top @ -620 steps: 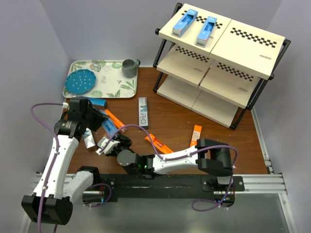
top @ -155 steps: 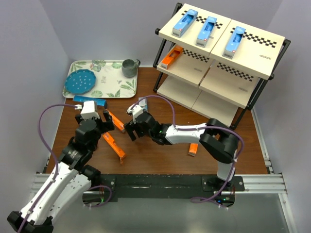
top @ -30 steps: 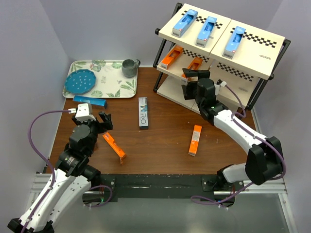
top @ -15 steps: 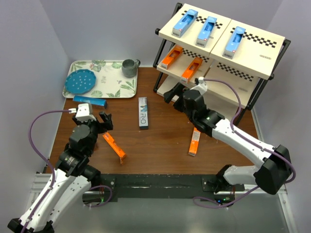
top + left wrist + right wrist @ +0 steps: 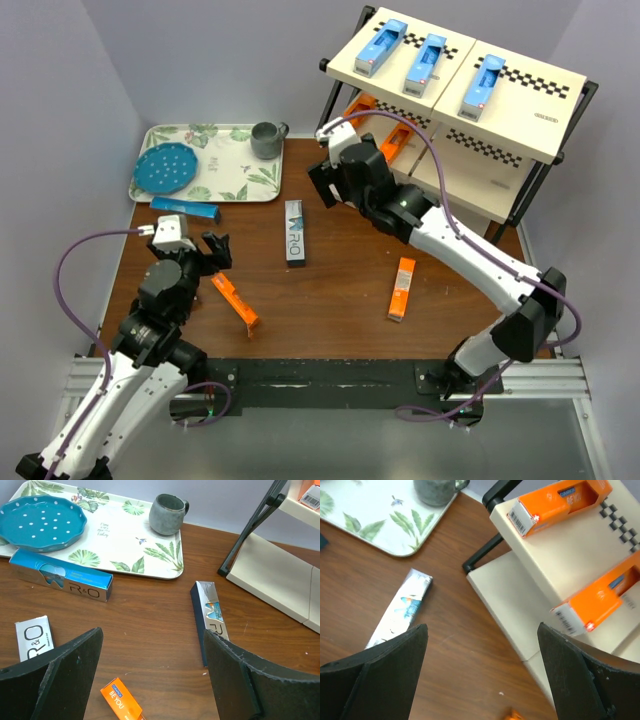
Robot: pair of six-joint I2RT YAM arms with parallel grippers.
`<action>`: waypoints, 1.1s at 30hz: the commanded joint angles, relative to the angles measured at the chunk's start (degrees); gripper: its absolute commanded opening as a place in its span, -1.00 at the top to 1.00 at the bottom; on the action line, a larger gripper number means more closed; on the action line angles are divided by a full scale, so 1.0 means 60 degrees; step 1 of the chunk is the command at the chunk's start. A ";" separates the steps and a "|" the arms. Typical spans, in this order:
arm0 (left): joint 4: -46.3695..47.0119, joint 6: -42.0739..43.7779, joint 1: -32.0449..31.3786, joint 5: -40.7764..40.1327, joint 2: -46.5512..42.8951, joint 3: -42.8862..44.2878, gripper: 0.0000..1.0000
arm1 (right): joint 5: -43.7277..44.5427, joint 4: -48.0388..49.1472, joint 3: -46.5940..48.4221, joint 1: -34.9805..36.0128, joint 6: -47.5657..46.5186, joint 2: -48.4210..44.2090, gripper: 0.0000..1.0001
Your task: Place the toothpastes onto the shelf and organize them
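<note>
- Find right fingers (image 5: 375,677) spread wide with nothing between them, hanging over the worktop (image 5: 340,280) just off the left foot of the shelf (image 5: 520,95).
- Find left fingers (image 5: 50,680) likewise apart and empty, well above the near-left worktop.
- Take the grey-and-teal box (image 5: 294,232) as the likely next pick. Lies flat on the worktop, apart from the other boxes, a little toward the bases and slightly left of the right fingers.
- Read its long axis as near-to-far in the overhead view. In the right wrist view, runs slantwise, far end nearest the gap between the fingers. Judge a wrist turn needed to close across the narrow width.
- Judge the right arm nearer to it. From the left fingers, sits off to the right, with the orange box (image 5: 235,303) closer at hand.
- Count also loose on the worktop: a second orange box (image 5: 401,288) near the right arm and a blue box (image 5: 186,208) just beside the tray (image 5: 150,135).
- Count on the shelf: three blue boxes (image 5: 425,62) on the top tier, two orange ones (image 5: 560,500) on the middle tier, bottom tier bare.
</note>
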 commanded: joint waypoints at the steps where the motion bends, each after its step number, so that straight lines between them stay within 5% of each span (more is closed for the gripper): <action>1: 0.0455 -0.0012 -0.0015 0.0137 -0.0066 -0.0040 -0.73 | 0.0412 -0.2600 0.1931 -0.0177 -0.1886 0.0819 -0.90; 17: 0.0543 0.0134 0.0000 0.0430 0.0447 0.0019 -0.72 | 0.1190 -0.3086 0.3529 -0.1261 -0.4244 0.1919 -0.58; 33: 0.0528 0.0134 0.0015 0.0518 0.0725 0.0034 -0.72 | 0.1541 -0.2793 0.3237 -0.1554 -0.4992 0.2345 -0.36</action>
